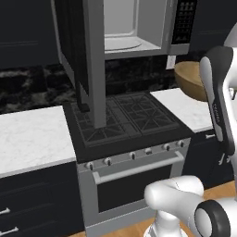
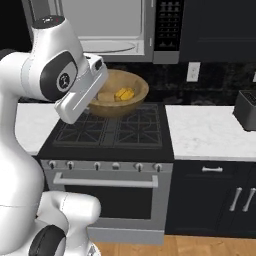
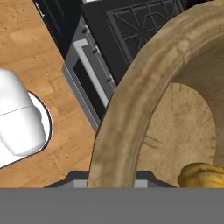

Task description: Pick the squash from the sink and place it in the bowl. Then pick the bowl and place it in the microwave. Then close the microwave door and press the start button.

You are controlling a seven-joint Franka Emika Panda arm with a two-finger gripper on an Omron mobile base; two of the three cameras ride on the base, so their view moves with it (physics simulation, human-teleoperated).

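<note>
Dark cabinets and black marbled backsplash frame this kitchen, with white counters either side of a black stove [image 2: 112, 131] at the centre of the right base view. Above it, at the top of the frame, the microwave [image 2: 107, 31] stands with its light grey cavity exposed; in the left base view the microwave door [image 1: 78, 55] hangs swung out toward me, upper left of centre.

I have the bowl [image 2: 117, 93] up off the surface, hanging over the back burners in the centre of the right base view, below the microwave's opening. The squash [image 2: 124, 94] sits inside it, slightly right of the bowl's middle. In the hand view the bowl's thick wooden rim [image 3: 131, 100] sweeps up from the bottom edge directly in front of the camera, so I judge the gripper is pinched on that rim with its jaws partly closed around the wall; the fingertips themselves are hidden behind the wood, so the contact itself I cannot confirm by eye.

The step in hand looks like carrying the bowl into the microwave. To do it well I would keep the wrist level so the squash does not roll out, raise the bowl until its base clears the cavity's lower lip, then push it straight in. A one-sided rim grip lets the bowl sag, so slow motion is wise, and I must mind the open door on the left.
</note>
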